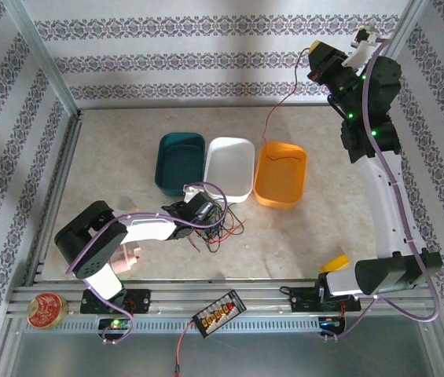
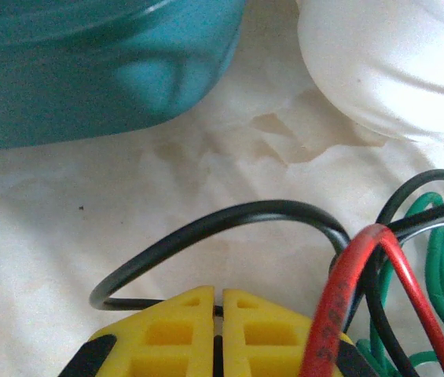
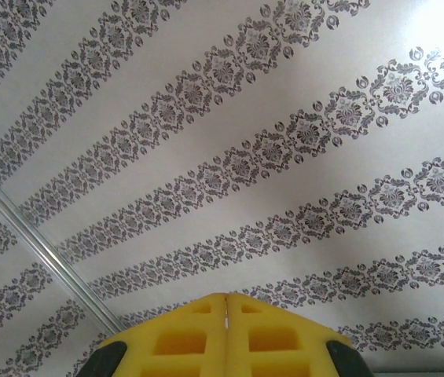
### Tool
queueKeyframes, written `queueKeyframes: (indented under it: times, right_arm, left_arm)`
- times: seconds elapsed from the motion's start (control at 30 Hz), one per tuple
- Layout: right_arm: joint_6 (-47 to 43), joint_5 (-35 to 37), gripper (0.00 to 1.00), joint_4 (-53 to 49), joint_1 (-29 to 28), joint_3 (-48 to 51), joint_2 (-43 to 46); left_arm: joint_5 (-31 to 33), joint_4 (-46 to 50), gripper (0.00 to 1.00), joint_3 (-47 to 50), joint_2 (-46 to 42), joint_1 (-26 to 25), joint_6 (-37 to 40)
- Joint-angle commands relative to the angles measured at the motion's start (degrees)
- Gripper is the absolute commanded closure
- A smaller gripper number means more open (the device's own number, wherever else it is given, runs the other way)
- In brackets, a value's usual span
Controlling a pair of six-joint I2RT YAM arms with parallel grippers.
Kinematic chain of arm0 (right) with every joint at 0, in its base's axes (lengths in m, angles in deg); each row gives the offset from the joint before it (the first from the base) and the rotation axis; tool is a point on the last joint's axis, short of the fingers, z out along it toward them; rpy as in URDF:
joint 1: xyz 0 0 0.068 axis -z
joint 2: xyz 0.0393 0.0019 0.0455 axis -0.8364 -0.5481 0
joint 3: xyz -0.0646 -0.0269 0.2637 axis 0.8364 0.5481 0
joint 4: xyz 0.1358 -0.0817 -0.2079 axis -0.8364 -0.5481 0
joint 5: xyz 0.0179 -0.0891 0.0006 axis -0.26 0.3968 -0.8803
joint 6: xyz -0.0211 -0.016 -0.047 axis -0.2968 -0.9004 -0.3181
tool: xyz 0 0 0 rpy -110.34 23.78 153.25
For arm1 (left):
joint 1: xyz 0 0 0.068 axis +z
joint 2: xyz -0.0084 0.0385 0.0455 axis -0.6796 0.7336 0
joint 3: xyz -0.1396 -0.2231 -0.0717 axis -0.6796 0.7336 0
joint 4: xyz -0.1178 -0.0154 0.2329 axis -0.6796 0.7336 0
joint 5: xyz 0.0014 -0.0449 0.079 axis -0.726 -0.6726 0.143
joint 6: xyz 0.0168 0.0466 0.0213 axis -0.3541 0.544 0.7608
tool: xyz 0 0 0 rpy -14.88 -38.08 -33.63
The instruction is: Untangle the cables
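The cables [image 1: 223, 228] lie as a red, black and green tangle on the table in front of the white bin. My left gripper [image 1: 206, 209] sits low at the tangle's left side. Its yellow fingertips [image 2: 218, 294] are shut on a black cable [image 2: 229, 218] that loops out ahead of them. A red cable [image 2: 354, 292] and green cables [image 2: 442, 259] cross just to the right. My right gripper [image 1: 314, 53] is raised high at the back right, shut on a thin red cable [image 1: 283, 102] that hangs down toward the orange bin. In the right wrist view the fingertips [image 3: 226, 296] are pressed together against the patterned wall.
A teal bin [image 1: 166, 149], a white bin [image 1: 220, 148] and an orange bin [image 1: 300, 161] stand in a row mid-table. The teal bin [image 2: 88, 71] and white bin [image 2: 394, 63] are close ahead of my left gripper. A black connector strip [image 1: 218, 312] and a round tin [image 1: 46, 308] rest on the front rail.
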Motion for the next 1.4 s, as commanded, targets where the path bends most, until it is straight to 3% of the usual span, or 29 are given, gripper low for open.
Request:
queueKeyframes:
  times: [0.0, 0.3, 0.57, 0.97, 1.37]
  right_arm:
    - [0.3, -0.3, 1.0, 2.5, -0.5, 0.5, 1.5]
    - [-2.2, 4.8, 1.0, 2.0, -0.5, 13.6, 6.3]
    - [-6.3, 18.1, 1.0, 0.1, -0.5, 26.8, 12.4]
    - [-13.0, 35.9, 1.0, -1.8, -3.5, 34.4, 14.2]
    - [-15.8, 43.5, 1.0, -0.9, -10.6, 39.8, 8.3]
  left_arm:
    - [-0.9, 2.2, 1.0, -0.3, 1.8, -1.9, -0.2]
    - [-0.6, 2.4, 1.0, -0.4, 2.1, -2.3, -0.3]
    - [-0.6, 2.5, 1.0, -0.5, 2.5, -2.4, 0.0]
    - [-0.8, 2.6, 1.0, -1.2, 3.7, -2.6, 0.4]
    - [-0.6, 2.8, 1.0, -1.6, 4.0, -3.0, 0.6]
